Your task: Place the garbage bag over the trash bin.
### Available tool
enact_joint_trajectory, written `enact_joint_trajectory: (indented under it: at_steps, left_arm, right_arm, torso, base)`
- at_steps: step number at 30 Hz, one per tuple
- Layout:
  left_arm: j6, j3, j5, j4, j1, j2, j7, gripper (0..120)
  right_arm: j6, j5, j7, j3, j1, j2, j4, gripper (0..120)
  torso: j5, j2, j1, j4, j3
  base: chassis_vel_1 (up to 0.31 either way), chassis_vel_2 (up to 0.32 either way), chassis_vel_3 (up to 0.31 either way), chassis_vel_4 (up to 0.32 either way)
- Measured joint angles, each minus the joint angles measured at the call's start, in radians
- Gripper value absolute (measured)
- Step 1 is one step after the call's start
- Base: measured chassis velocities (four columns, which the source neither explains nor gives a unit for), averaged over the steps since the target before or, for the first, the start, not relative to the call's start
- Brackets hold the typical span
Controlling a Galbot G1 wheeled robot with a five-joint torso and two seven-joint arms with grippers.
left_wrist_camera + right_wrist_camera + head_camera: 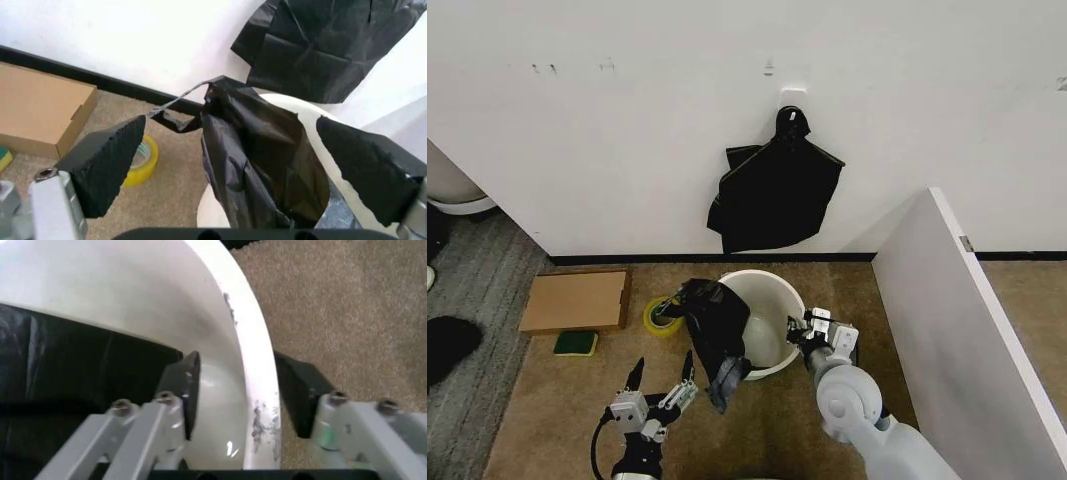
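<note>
The trash bin is a round cream-white bucket standing on the brown carpet near the wall. The garbage bag, thin glossy black film, hangs crumpled over the bin's left rim and down its outside. My left gripper is open just in front of the bag, apart from it. In the left wrist view the bag lies ahead between the spread fingers. My right gripper is at the bin's right rim. Its jaws straddle the rim, one inside and one outside, with black bag film inside the bin.
A flat black bundle hangs on the white wall behind the bin. A yellow tape roll, a cardboard box and a green sponge lie to the left. A white partition closes off the right.
</note>
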Motion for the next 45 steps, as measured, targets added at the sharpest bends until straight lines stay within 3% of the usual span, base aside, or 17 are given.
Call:
enact_joint_trajectory:
  at_steps: [5,7,13,17,24,28,29,32,36,45]
  left_arm:
    - [-0.006,-0.001,0.002,-0.002,0.006,0.0,0.001,100]
    - [-0.006,-0.001,0.003,-0.003,0.006,0.0,0.001,100]
    - [-0.007,-0.005,0.009,-0.01,0.012,0.005,0.0,100]
    - [0.0,-0.006,0.025,-0.01,0.016,0.007,-0.006,100]
    - [-0.002,-0.009,0.053,-0.006,0.026,0.012,-0.009,100]
    - [-0.011,-0.013,0.079,0.003,0.029,0.013,-0.009,100]
    - [-0.014,-0.015,0.108,0.013,0.03,0.015,-0.012,100]
    - [-0.016,-0.016,0.135,0.021,0.033,0.017,-0.015,100]
    - [-0.022,-0.02,0.178,0.027,0.044,0.016,-0.02,100]
    - [-0.094,-0.043,0.184,0.031,0.109,-0.002,-0.016,100]
  right_arm:
    - [-0.009,-0.003,0.001,0.013,-0.018,-0.032,0.042,62]
    - [-0.011,-0.005,0.001,0.016,-0.024,-0.041,0.052,66]
    - [-0.01,-0.083,-0.004,0.049,-0.091,-0.126,0.163,90]
    - [-0.022,-0.138,-0.022,0.061,-0.104,-0.173,0.223,99]
    - [-0.058,-0.133,-0.142,0.05,-0.053,-0.31,0.324,100]
    - [-0.117,-0.014,-0.199,0.024,0.0,-0.381,0.368,100]
    - [-0.167,0.076,-0.212,0.005,0.036,-0.405,0.388,100]
    - [-0.211,0.155,-0.218,-0.023,0.078,-0.412,0.396,100]
    - [-0.28,0.247,-0.212,-0.126,0.234,-0.381,0.37,100]
    - [-0.334,0.277,-0.19,-0.293,0.42,-0.298,0.298,100]
  torso:
    - [0.0,0.0,0.0,0.0001,0.0]
    - [0.0,0.0,0.0,0.0,0.0]
    - [0.0001,0.0,0.0,-0.0001,0.0]
    - [0.0,0.0,0.0,-0.0001,0.0]
    - [0.0,0.0,0.0,0.0001,0.0]
    - [0.0,0.0,0.0,0.0,0.0]
    - [-0.0002,0.0,0.0,0.0003,0.0]
    - [-0.0003,0.0,0.0,-0.0004,0.0]
    - [-0.0003,0.0,0.0,-0.0001,0.0]
    - [-0.0004,0.0,0.0,0.0,0.0]
  base:
    - [0.0,0.0,0.0,0.0]
    - [0.0,0.0,0.0,0.0]
    - [0.0,0.0,0.0,0.0]
    - [0.0,0.0,0.0,0.0]
    - [0.0,0.0,0.0,0.0]
    - [0.0,0.0,0.0,0.0]
    - [0.0,0.0,0.0,0.0]
    - [0.0,0.0,0.0,0.0]
    - [0.0,0.0,0.0,0.0]
    - [0.0,0.0,0.0,0.0]
